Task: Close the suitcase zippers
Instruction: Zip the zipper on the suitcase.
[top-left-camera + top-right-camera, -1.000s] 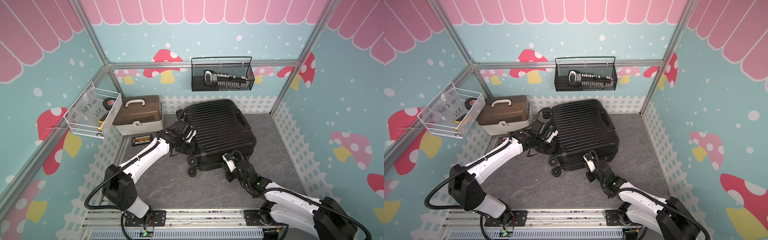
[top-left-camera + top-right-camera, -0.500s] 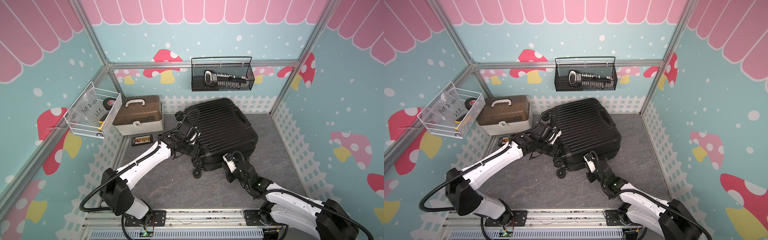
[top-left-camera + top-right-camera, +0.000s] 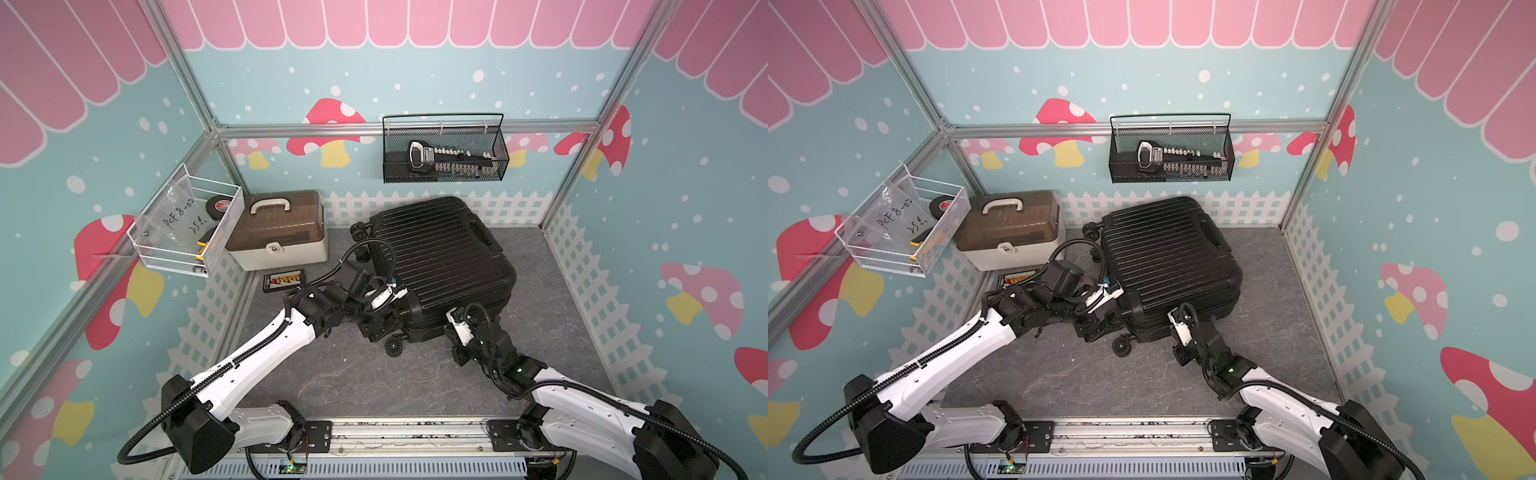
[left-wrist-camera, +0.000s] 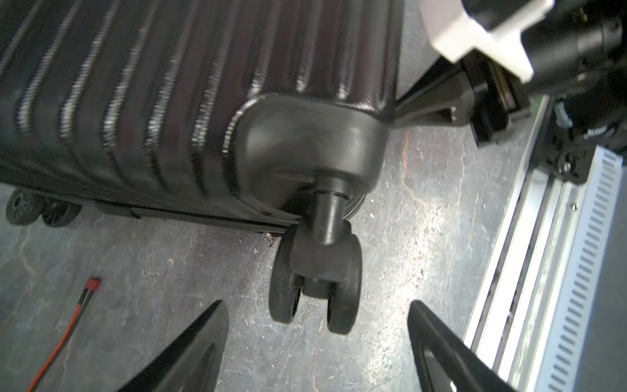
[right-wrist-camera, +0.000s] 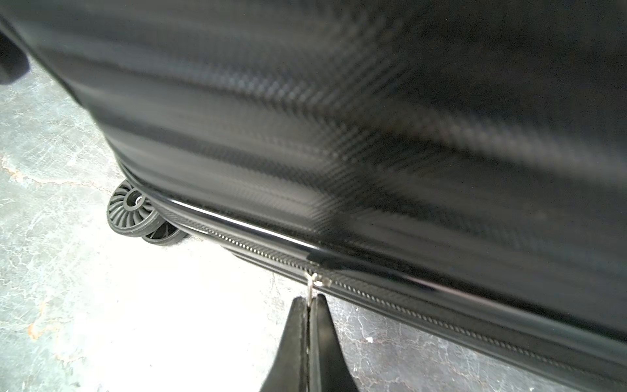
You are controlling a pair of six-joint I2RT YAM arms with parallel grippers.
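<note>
The black ribbed suitcase [image 3: 440, 257] [image 3: 1167, 257] lies flat on the grey floor with its shells together. My left gripper [image 4: 316, 303] [image 3: 384, 332] stands open at the case's near left corner. Its two fingers flank a caster wheel [image 4: 315, 281] [image 3: 393, 346] without touching it. My right gripper [image 5: 308, 300] [image 3: 452, 334] is at the case's near side, shut on the small metal zipper pull [image 5: 310, 283]. The zipper track [image 5: 407, 309] runs along the seam on both sides of the pull. The rest of the seam is hidden.
A white box with a brown lid [image 3: 276, 232] stands at the back left, with a small black card of coloured parts [image 3: 284, 280] on the floor before it. Wire baskets hang on the left wall [image 3: 187, 228] and back wall [image 3: 444, 153]. A red-black wire [image 4: 68, 332] lies near the case.
The left gripper has opened and moved from the case's left side to the near corner caster. The suitcase has shifted slightly right. The right gripper stays shut on the pull.
</note>
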